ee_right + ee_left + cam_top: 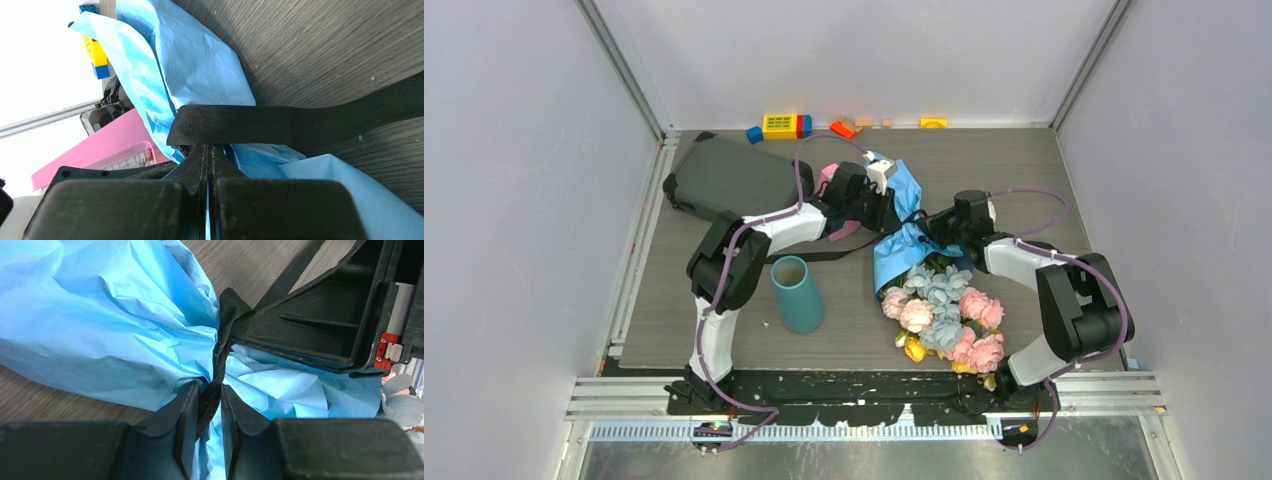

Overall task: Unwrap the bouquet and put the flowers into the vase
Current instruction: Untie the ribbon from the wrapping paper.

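Observation:
The bouquet lies across the table's middle, its pink, pale blue and yellow flowers toward the near right and its blue paper wrap behind them. A black ribbon cinches the wrap's neck, and a loose length trails left. My left gripper has its jaws narrowly open around the ribbon, not yet gripping it. My right gripper is shut, its tips meeting at the ribbon's edge on the opposite side. The teal vase stands upright, left of the bouquet and apart from both grippers.
A pink metronome stands just behind my left gripper, and it also shows in the right wrist view. A black bag lies at the back left. Coloured toy blocks line the back wall.

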`<state>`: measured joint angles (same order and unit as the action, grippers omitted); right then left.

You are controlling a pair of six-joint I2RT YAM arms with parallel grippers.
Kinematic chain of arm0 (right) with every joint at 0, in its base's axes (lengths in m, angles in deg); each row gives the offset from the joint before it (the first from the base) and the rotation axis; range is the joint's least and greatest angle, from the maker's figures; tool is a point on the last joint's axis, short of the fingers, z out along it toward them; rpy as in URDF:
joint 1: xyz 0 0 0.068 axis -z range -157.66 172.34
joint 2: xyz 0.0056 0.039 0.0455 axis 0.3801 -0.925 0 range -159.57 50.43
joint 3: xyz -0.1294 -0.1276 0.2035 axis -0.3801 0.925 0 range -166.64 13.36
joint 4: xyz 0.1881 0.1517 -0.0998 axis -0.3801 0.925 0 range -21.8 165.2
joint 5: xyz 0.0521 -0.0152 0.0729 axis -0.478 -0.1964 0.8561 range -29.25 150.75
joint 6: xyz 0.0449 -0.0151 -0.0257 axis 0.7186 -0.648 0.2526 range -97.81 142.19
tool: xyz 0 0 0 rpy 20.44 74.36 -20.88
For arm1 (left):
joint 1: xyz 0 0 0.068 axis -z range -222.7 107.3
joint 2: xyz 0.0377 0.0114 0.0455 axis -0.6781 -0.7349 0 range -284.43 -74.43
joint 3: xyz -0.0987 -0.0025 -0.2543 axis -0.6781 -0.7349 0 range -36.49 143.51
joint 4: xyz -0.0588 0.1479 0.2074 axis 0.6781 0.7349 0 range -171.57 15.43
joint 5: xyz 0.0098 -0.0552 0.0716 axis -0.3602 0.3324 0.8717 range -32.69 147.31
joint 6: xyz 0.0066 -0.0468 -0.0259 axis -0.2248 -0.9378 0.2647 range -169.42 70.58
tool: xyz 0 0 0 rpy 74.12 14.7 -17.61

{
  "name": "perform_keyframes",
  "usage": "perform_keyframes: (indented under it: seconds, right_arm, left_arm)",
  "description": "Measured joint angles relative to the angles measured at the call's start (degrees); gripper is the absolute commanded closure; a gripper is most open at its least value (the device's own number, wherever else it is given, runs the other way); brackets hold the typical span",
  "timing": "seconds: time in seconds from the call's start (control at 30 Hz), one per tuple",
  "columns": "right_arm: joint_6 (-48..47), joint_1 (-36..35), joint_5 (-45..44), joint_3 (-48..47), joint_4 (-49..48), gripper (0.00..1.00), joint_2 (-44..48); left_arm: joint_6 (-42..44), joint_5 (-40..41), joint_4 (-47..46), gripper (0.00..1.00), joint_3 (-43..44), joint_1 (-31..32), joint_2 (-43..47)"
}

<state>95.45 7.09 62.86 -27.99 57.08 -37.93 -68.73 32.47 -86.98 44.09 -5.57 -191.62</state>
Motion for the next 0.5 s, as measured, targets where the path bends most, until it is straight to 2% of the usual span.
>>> perform_keyframes:
  seconds: [0.23,0.5]
  right_arm:
    - [0.0,0.11,0.13,0.0,0.0,1.0,0.0]
    - [0.0,0.15,0.15,0.0,0.0,1.0,0.0]
  left_arm:
    - [-0.04,-0.02,-0.04,0.74,0.0,0.0,0.0]
    - [-0.26,-0.02,-0.15,0.87,0.0,0.0,0.0]
